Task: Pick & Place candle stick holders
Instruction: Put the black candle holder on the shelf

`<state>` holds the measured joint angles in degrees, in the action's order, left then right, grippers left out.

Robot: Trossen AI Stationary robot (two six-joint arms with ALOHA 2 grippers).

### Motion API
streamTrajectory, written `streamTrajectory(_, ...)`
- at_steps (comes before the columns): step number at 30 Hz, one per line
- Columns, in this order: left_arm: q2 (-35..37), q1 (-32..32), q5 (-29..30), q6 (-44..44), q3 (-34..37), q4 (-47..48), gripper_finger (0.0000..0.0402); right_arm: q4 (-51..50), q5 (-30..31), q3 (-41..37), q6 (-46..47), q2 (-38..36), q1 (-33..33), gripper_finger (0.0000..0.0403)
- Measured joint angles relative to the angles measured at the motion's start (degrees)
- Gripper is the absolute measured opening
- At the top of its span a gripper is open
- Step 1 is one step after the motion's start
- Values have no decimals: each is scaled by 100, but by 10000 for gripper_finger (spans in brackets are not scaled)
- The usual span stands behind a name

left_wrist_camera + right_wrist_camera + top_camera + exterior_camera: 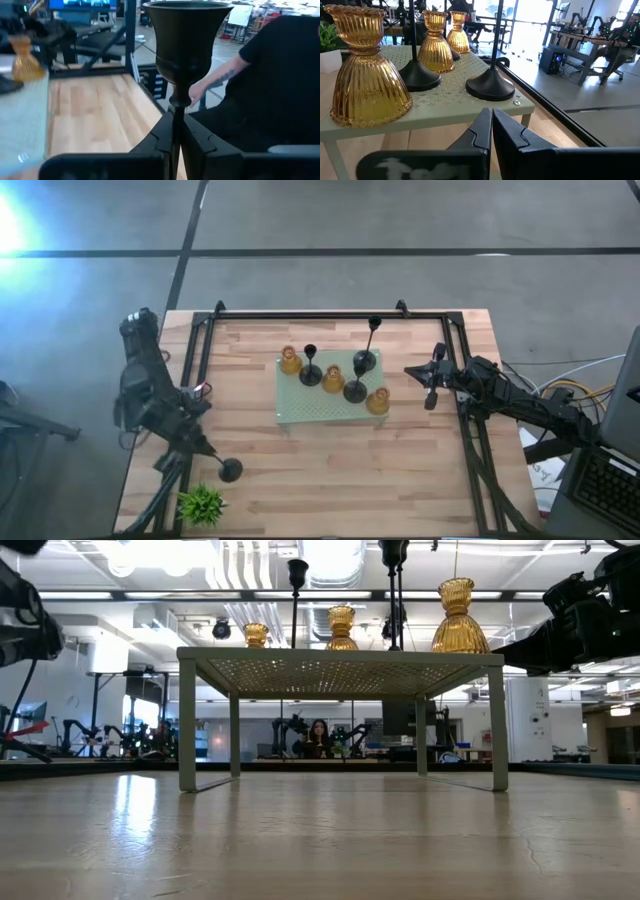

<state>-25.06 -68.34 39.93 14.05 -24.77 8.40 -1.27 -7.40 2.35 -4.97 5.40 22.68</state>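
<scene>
My left gripper (210, 452) is near the table's front left corner, shut on a black candle stick holder (231, 470). Its cup (184, 40) rises above the fingers in the left wrist view. A pale green raised mat (300, 412) at the table's middle carries three amber holders (290, 361) (333, 378) (377, 401). It also carries three black ones (310, 370) (355, 388) (368, 345), all standing on their bases. My right gripper (430, 385) waits just right of the mat, shut and empty, its fingers (482, 130) pointing at the mat's edge. My left gripper pinches the black holder's thin stem (176, 114) between its two fingers, just below the cup. The fingers come at it roughly level and lie across the stem. The holder stands upright in the hold. The fingers hide its base in the wrist view.
A small green plant (201, 503) sits at the front left corner, close to the held holder. A black frame (330, 314) runs around the wooden table top. A person in dark clothes (280, 75) is beyond the table's edge. Bare wood lies in front of the mat.
</scene>
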Motion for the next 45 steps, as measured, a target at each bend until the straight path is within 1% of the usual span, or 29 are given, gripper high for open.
streamTrajectory(3,-211,0,114,-95,-699,640,18,0,0,0,2,1,-1,9)
streamTrajectory(7,-605,28,855,-91,-1605,1269,18,-1,-1,0,0,1,-2,9)
streamTrajectory(8,-712,40,937,-114,-1772,1366,18,2,0,0,0,1,-1,9)
streamTrajectory(11,-1031,160,1031,-371,-2187,1363,18,2,0,0,0,1,-2,9)
streamTrajectory(15,-1468,561,1020,-816,-2616,1420,18,2,-1,0,0,0,0,9)
streamTrajectory(19,-1804,1211,582,-1140,-3038,1663,18,2,-1,0,0,1,-2,9)
streamTrajectory(22,-1990,1860,69,-1222,-3290,1757,18,2,-1,0,0,1,0,9)
streamTrajectory(25,-2177,2477,-428,-1386,-3404,1641,18,0,-1,0,0,1,-1,8)
streamTrajectory(29,-2407,3189,-1004,-1760,-3594,1262,18,0,-1,0,0,1,0,9)
streamTrajectory(36,-2820,3917,-1588,-2156,-4063,1119,18,1,1,0,0,1,-1,9)
streamTrajectory(40,-3072,4249,-1660,-2177,-4247,1117,18,0,0,0,1,1,0,8)
streamTrajectory(45,-3275,4589,-1915,-2121,-4262,1023,18,0,-1,0,0,1,-2,9)
